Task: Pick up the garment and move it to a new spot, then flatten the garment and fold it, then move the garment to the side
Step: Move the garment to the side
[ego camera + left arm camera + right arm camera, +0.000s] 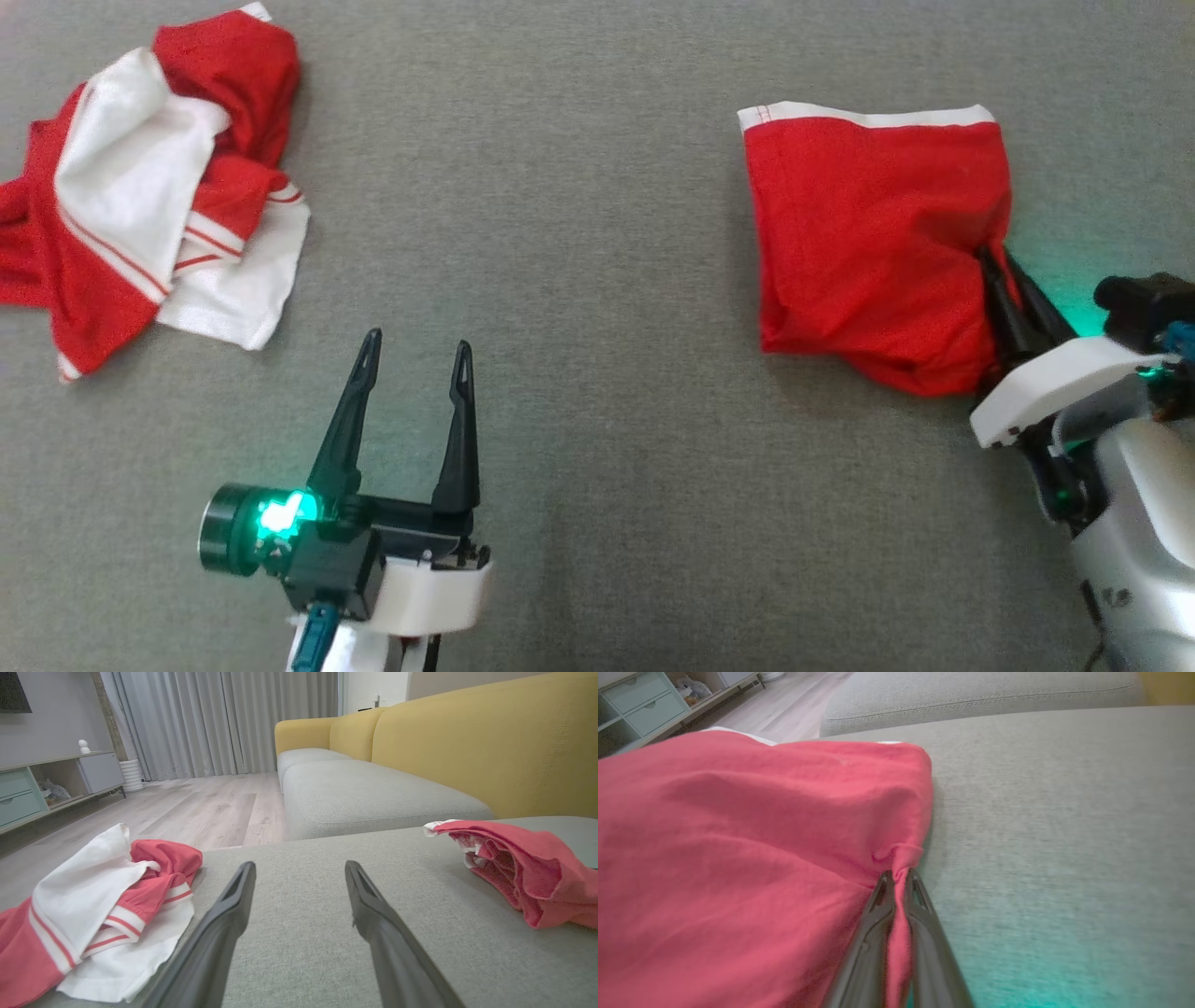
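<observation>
near the front, the left hand (417, 342) is released and empty over the grey sofa cushion (579, 233). at the near right, the right hand (899, 876) is clenched on the edge of the garment, a folded red bundle (868, 233). another garment (140, 196), a red and white jersey, lies crumpled at the far left, apart from both hands. only setting aside seems left to do.

No legible lettering, number or label on the red and white jersey or the folded red bundle (868, 233)
</observation>
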Robot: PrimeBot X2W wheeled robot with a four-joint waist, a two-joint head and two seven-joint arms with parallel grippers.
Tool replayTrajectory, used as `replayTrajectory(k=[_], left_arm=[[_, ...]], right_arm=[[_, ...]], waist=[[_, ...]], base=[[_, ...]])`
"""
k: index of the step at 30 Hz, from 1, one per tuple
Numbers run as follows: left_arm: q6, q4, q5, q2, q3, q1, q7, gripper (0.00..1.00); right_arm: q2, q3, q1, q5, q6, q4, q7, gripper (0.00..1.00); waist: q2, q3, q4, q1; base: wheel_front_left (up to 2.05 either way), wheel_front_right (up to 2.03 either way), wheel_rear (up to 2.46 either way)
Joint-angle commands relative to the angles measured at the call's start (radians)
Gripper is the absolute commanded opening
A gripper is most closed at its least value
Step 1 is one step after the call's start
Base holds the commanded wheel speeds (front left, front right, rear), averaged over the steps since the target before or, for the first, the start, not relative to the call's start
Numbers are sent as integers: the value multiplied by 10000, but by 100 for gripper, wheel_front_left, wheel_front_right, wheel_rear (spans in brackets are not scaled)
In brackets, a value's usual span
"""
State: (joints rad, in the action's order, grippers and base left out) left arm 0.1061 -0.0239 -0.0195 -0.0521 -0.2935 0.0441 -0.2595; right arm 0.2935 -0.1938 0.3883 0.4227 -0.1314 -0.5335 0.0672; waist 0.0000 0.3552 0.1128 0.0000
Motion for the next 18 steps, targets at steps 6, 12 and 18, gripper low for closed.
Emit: replayTrajectory(k=[6,12,18], left_arm=[[30,-393,-29,-20,284,454,-23,100],[-132,-489,120,-87,226,1083,-23,100],[-429,-547,197,-83,-112,1761,-23,100]], right_arm=[[1375,438,9,-218,7,415,-296,0],[2988,1493,-196,-380,7,1148,-1360,0],[4283,2819,-389,-806,7,1596,-1996,0]], waist=[[0,502,-779,0],[0,1353,-1317,0],[0,2185,-1449,0]], base=[[0,0,0],[0,0,0],[0,0,0]])
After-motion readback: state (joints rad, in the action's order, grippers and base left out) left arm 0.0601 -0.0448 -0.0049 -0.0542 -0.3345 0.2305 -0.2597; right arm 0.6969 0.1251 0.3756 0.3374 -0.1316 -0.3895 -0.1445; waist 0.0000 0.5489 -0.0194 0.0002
